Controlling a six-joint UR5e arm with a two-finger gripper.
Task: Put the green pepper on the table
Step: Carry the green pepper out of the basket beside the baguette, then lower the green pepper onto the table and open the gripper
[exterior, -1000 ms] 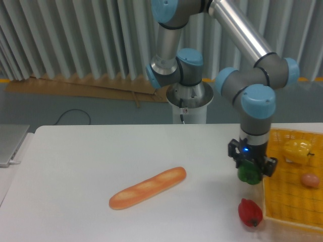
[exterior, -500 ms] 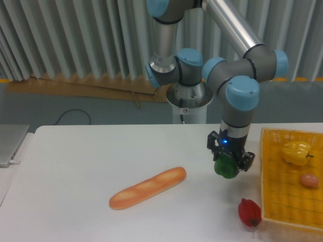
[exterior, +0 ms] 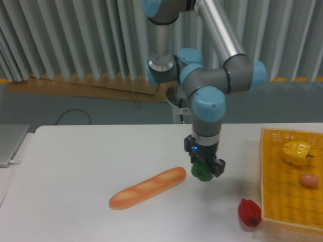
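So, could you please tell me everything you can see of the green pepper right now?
The green pepper is small, dark green, glossy and roundish. The gripper is shut on it from above, hiding its top. It hangs well above the white table, just right of the bread loaf's upper end. The red pepper lies apart, to its lower right.

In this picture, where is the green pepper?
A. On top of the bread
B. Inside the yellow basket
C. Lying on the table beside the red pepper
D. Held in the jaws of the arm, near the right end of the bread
D: the green pepper sits between the jaws of the gripper, close to the bread and far from the basket.
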